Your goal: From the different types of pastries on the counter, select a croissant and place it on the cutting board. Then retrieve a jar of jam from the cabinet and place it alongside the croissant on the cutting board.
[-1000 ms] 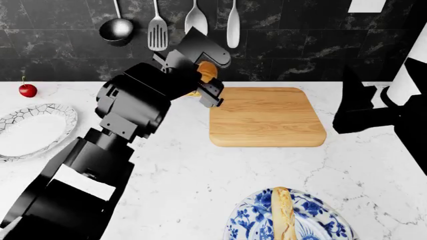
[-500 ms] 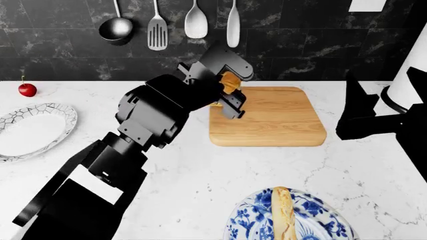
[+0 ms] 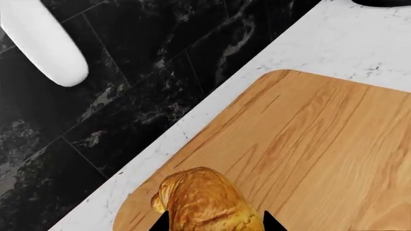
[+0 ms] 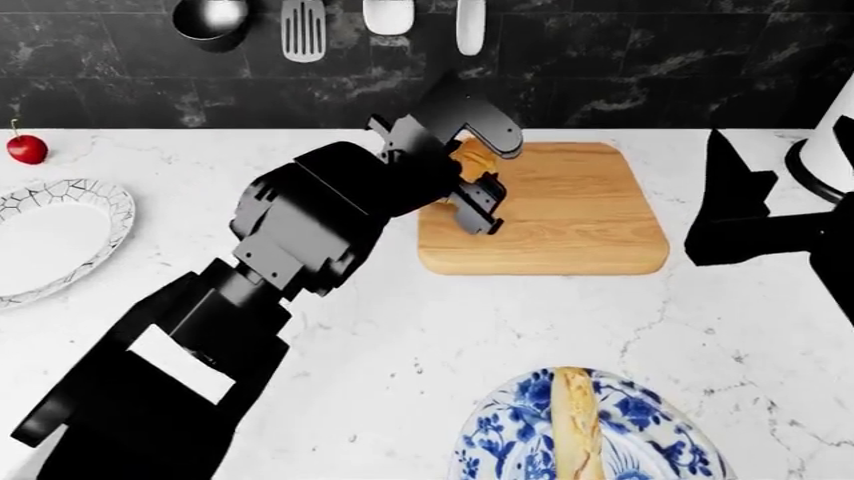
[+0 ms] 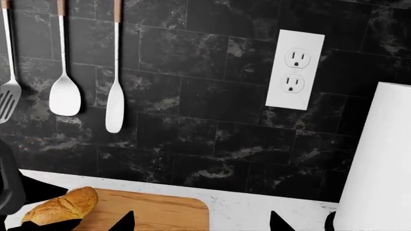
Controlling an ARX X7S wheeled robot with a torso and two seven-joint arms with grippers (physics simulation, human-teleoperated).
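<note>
The croissant (image 4: 470, 157), lumpy and golden-brown, is held in my left gripper (image 4: 475, 172), which is shut on it. It sits low over the back left corner of the light-wood cutting board (image 4: 574, 215). I cannot tell whether it touches the wood. In the left wrist view the croissant (image 3: 202, 199) fills the gap between the dark fingertips, with the board (image 3: 321, 144) beneath. My right gripper (image 4: 727, 215) hovers just right of the board, open and empty (image 5: 200, 222). It faces the wall, with the croissant (image 5: 61, 207) at its side. The jar of jam is out of view.
A long pale loaf (image 4: 577, 420) lies on a blue patterned plate (image 4: 654, 445) at the marble counter's front. An empty white plate (image 4: 54, 240) and a red cherry (image 4: 24, 148) are at the left. A paper towel roll (image 5: 378, 159) stands at the right. Utensils (image 5: 64, 96) hang on the black wall.
My left arm has carried the croissant rightward from the board's left edge to over its back left corner. The head view has shifted down a little.
</note>
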